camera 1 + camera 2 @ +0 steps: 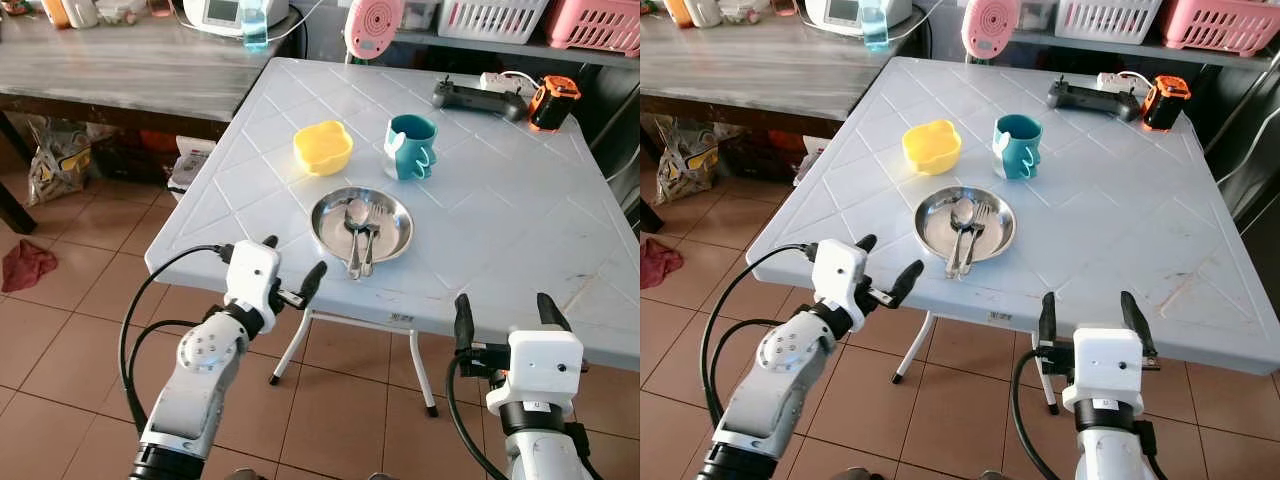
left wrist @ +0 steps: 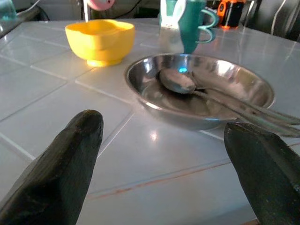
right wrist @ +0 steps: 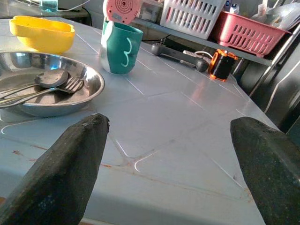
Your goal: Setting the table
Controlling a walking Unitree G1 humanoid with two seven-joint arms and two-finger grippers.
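A steel plate [image 1: 388,240] lies near the front of the white table [image 1: 500,200], with a spoon [image 1: 356,215] and a fork [image 1: 368,245] resting in it. Behind it stand a yellow bowl [image 1: 323,147] and a teal mug [image 1: 409,146]. My left gripper [image 1: 292,268] hovers open at the table's front edge, just left of the plate, holding nothing. My right gripper [image 1: 506,312] is open too, at the front edge to the right of the plate. The left wrist view has the plate [image 2: 234,82], the bowl [image 2: 100,41] and the mug [image 2: 185,23] ahead of the fingers.
A black controller [image 1: 478,98] and an orange device [image 1: 553,102] sit at the table's far right. A grey wooden counter [image 1: 120,65] stands to the left. Behind are a pink fan [image 1: 372,27] and baskets [image 1: 592,24]. Tiled floor [image 1: 80,300] lies below.
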